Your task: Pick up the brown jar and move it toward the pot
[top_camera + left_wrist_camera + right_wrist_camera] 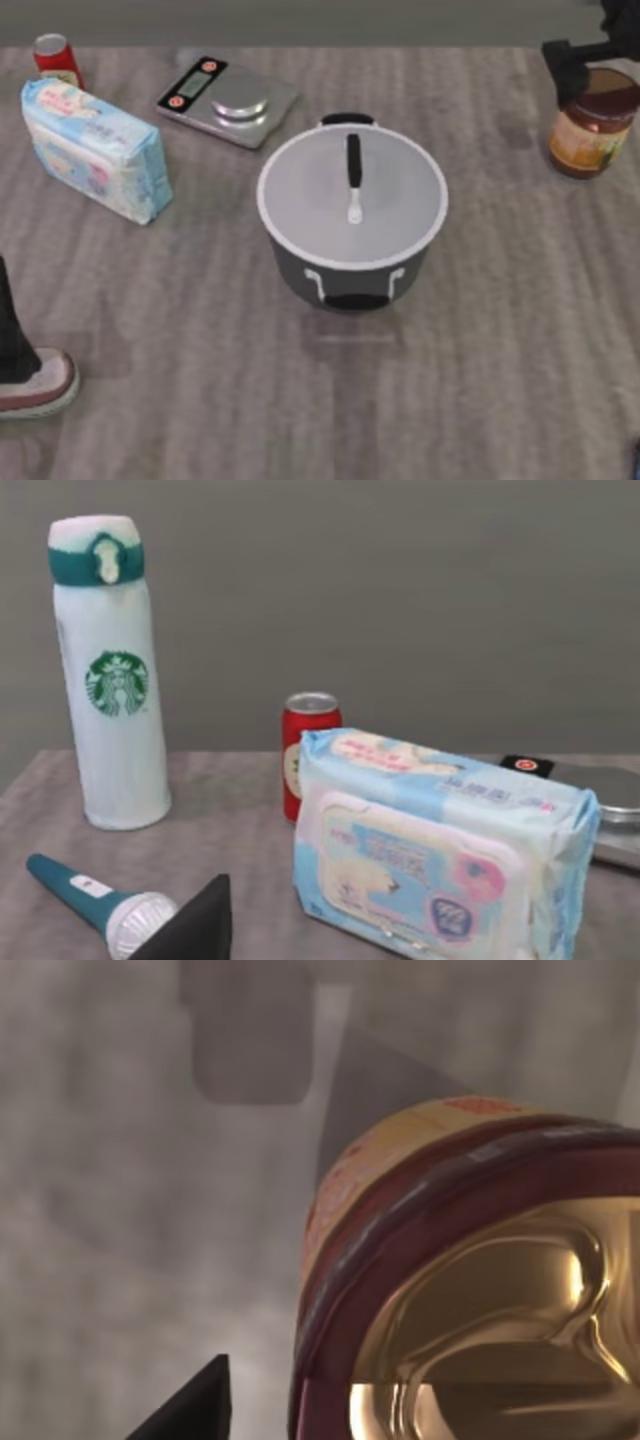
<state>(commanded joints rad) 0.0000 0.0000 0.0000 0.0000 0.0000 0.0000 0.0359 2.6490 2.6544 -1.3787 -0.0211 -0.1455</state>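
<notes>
The brown jar (593,122), with a dark lid and an orange-yellow label, stands on the table at the far right. My right gripper (573,62) hovers just above and behind it, open. In the right wrist view the jar's lid (480,1290) fills the picture close up. One dark fingertip (195,1410) stands clear of the jar's side; the other finger is hidden. The large dark grey pot (352,215), with a grey-white lid and a black bar handle, sits mid-table, well to the left of the jar. My left arm (35,385) rests parked at the near left, its fingertip (195,930) holding nothing.
A silver kitchen scale (228,98) lies behind the pot to its left. At the far left are a pack of wipes (95,148) and a small red can (57,58). The left wrist view also shows a white and teal flask (110,670) and a teal-handled tool (90,900).
</notes>
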